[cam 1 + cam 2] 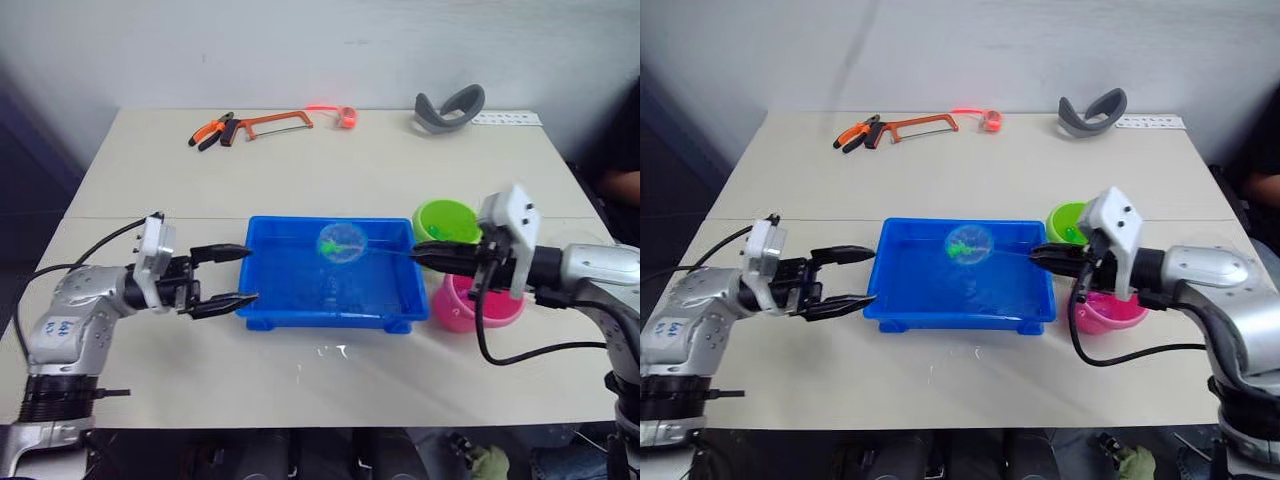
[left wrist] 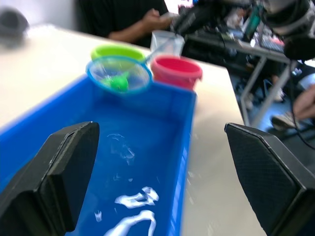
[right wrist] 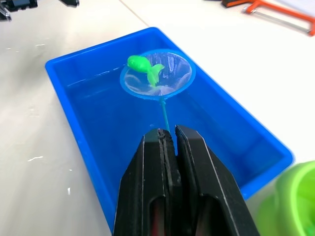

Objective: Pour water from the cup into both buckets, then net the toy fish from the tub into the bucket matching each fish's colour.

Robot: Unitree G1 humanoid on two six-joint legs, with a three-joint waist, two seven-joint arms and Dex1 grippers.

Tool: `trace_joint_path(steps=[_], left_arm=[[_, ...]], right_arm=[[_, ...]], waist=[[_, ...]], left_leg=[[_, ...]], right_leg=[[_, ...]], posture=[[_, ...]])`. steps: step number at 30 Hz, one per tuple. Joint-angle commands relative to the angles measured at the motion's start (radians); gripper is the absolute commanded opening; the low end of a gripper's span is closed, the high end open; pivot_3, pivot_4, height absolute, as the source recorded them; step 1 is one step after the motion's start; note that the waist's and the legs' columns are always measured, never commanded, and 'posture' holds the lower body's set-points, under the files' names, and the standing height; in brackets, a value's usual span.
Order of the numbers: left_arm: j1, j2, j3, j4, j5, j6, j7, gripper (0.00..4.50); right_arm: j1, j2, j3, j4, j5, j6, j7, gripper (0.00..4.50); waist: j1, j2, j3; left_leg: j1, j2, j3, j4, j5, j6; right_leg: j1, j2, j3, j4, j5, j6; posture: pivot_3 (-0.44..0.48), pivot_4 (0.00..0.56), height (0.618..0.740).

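The blue tub (image 1: 320, 319) sits mid-table with water in it. Above its far middle hangs the net (image 1: 342, 242), with one green toy fish (image 3: 143, 65) lying in its mesh. My right gripper (image 1: 420, 252) is shut on the net's thin handle, just past the tub's right end. The lime green bucket (image 1: 447, 220) stands behind that gripper and the pink bucket (image 1: 470, 310) below it, partly hidden by the arm. The clear cup (image 2: 167, 42) stands to the right of the buckets. My left gripper (image 1: 250, 273) is open at the tub's left end, holding nothing.
A hacksaw (image 1: 275, 124), orange pliers (image 1: 212, 131) and a grey curved band (image 1: 450, 108) lie at the table's far edge. Water is spilled on the table (image 1: 330, 352) in front of the tub. A person (image 2: 133, 19) sits beyond the table's right side.
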State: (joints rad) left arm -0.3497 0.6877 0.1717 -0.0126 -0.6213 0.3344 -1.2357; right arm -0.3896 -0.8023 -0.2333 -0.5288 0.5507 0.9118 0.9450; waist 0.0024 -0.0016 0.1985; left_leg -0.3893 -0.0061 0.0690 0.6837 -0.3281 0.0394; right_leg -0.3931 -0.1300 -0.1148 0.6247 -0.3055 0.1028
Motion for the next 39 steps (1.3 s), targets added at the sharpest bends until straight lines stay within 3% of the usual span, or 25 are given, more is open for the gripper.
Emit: trace_joint_path(steps=[1,10,16,26,34,39], left_arm=[[-0.066,-0.079,-0.042,-0.03,0.01,-0.024,0.066,4.44],[-0.114,-0.14,-0.078,-0.022,0.015,-0.019,0.107,4.44],[-0.109,-0.153,-0.09,-0.023,0.02,-0.024,0.109,4.44],[-0.103,-0.153,-0.099,-0.029,0.007,-0.011,0.085,4.44],[-0.105,-0.145,-0.099,-0.006,0.021,-0.02,0.052,4.44],[-0.118,-0.144,-0.098,0.009,0.029,-0.027,0.041,4.44]], right_arm=[[0.072,-0.057,-0.208,-0.073,0.006,-0.052,-0.028,0.0],[0.248,-0.138,-0.376,0.05,-0.119,-0.272,-0.011,0.0],[0.318,-0.13,-0.368,0.143,-0.234,-0.475,-0.06,0.0],[0.4,-0.146,-0.232,0.336,-0.6,-1.011,-0.248,0.0],[0.46,-0.229,-0.211,0.474,-0.955,-1.512,-0.516,0.0],[0.481,-0.286,-0.228,0.564,-1.152,-1.627,-0.693,0.0]], waist=[[0.002,0.0,0.0],[0.022,0.0,0.0],[0.021,0.0,0.0],[0.021,0.0,0.0],[0.02,0.0,0.0],[0.019,0.0,0.0]], left_leg=[[0.0,0.0,0.0,0.0,0.0,0.0],[0.001,-0.001,0.0,0.0,0.0,0.001],[0.002,-0.001,0.002,0.0,0.001,0.001],[0.002,-0.001,0.002,0.0,0.001,0.0],[0.002,-0.001,0.002,0.0,0.001,0.0],[0.003,0.0,0.002,0.0,0.002,-0.001]], right_leg=[[0.0,0.0,0.0,0.0,0.0,0.0],[0.001,0.003,0.0,-0.001,0.0,0.0],[0.001,0.004,0.0,0.0,0.0,0.001],[0.002,0.004,0.0,0.0,0.0,0.001],[0.002,0.004,0.002,0.0,0.0,0.001],[0.002,0.005,0.003,0.0,0.0,0.001]], posture=[[0.0,0.15,0.74],[0.0,0.15,0.74],[0.0,0.15,0.74],[0.0,0.15,0.74],[0.0,0.15,0.74],[0.0,0.15,0.74]])
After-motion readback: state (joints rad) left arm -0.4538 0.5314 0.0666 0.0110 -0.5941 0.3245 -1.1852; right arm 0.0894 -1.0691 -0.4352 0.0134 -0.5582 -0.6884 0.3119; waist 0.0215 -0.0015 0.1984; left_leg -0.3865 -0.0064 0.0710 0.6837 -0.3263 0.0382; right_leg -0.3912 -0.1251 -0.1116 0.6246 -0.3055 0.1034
